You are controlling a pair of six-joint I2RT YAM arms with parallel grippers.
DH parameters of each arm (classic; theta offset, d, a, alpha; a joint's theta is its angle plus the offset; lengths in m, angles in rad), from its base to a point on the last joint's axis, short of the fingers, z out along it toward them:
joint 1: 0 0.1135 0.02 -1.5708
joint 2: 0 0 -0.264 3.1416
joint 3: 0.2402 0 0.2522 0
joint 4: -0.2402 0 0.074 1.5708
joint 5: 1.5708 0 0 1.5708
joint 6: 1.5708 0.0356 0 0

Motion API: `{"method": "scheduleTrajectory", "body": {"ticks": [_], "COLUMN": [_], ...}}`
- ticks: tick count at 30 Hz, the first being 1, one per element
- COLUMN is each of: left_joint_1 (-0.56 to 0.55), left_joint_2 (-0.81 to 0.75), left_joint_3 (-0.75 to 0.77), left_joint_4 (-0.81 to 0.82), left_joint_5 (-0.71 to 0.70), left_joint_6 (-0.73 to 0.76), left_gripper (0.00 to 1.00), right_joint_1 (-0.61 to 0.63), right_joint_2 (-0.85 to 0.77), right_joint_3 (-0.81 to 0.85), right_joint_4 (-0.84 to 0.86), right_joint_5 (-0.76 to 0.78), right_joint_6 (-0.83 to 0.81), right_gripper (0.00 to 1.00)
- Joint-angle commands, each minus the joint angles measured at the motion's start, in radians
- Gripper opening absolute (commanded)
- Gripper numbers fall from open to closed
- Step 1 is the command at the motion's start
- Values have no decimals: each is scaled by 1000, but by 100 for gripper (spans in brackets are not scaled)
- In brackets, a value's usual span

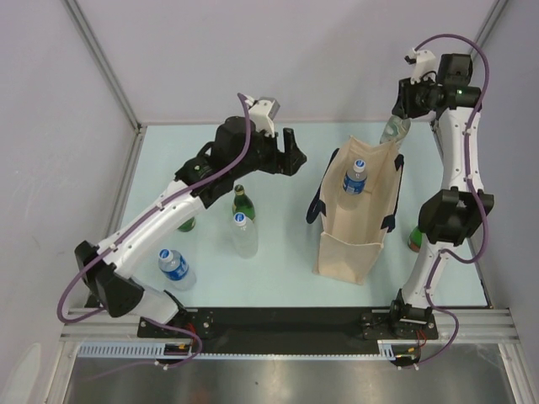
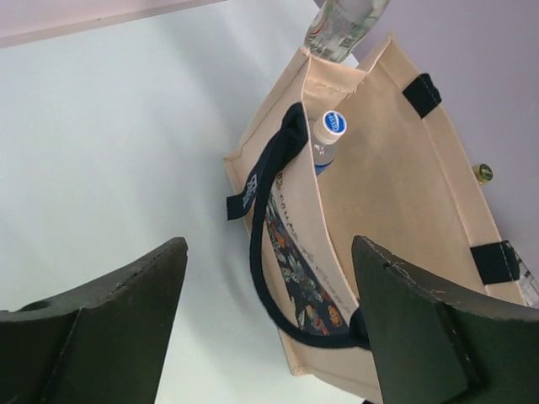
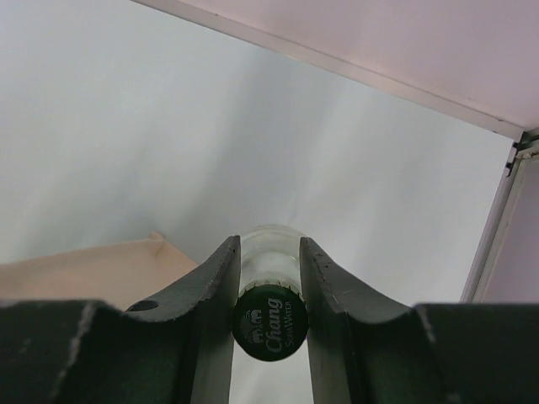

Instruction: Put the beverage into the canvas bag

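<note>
Standing upright, the beige canvas bag [image 1: 349, 244] holds a blue-capped water bottle [image 1: 355, 180].

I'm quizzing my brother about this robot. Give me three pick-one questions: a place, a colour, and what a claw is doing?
1. Where is the blue-capped bottle?
A. inside the canvas bag
B. beside the bag
C. under the bag

2. What colour are the bag's handles?
A. red
B. yellow
C. dark navy

3. What is the right claw doing?
A. open and empty
B. gripping a green-capped bottle
C. pinching the bag

Answers: 1 A, its cap shows between the bag's walls; 2 C, the straps look dark blue; 3 B, it squeezes the bottle's neck.
</note>
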Motion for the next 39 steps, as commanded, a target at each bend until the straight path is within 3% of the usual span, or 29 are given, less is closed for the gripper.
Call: {"method": "scheduleTrajectory", "body": {"ticks": [1,14,24,27,33,39], "left_joint_1": [9,15,17,19,19,19], "left_joint_2": [-118,-308,-369,-385,-424,-441], "left_joint_3": [-86,-252,-292,-301,-338,-364], "left_joint_4": [57,74,74,69,69,69], "left_joint_5": [-47,-114,-140,-149,-167,-178], "left_joint_6": [26,35,35,35,17,4], "left_gripper": [86,89,90,90,92,93], "right_joint_1": [6,75,136,167,170,194], "right_joint_2": [-145,-292,-410,-455,-582,-712], "right_joint_3": [103,221,187,126,-154,-424], "right_joint_4": [11,-61,-64,-98,-141,-66], "right_joint_5": [-15,12,-60,-127,-300,-328], "right_joint_6": [-12,-15,15,23,-18,-27], "right_gripper": [0,0,0,0,0,0]}}
